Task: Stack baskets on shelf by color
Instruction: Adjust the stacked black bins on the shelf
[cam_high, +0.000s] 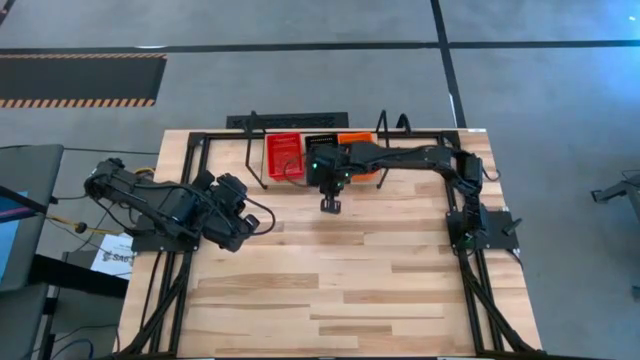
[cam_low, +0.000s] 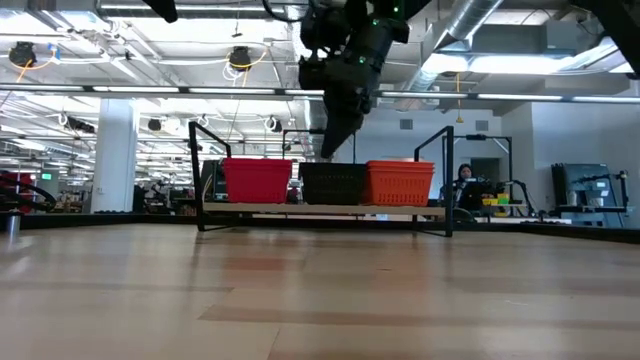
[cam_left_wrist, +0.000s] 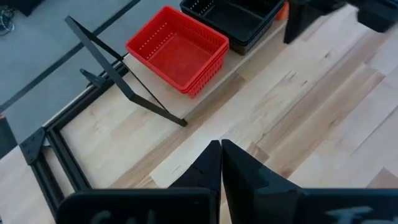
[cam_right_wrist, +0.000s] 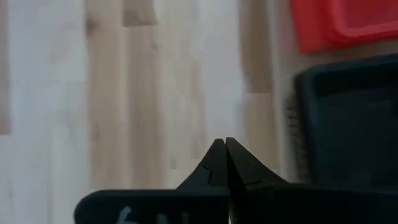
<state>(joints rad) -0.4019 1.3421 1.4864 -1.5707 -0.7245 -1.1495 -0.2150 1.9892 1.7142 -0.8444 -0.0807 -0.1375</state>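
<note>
Right gripper hangs just below the middle of the shelf in the upper centre of the high view, its fingers pressed together and holding nothing; in the low view it shows in the upper centre, above the black stack. Its arm reaches in from the right edge of the table. Left gripper sits at the left of the high view, folded high over the wood, fingers likewise closed and empty, well apart from the shelf.

On the shelf the baskets stand in three side-by-side stacks: red baskets at the left, black baskets in the middle, orange baskets at the right. Black wire uprights rise at both ends of the board.
</note>
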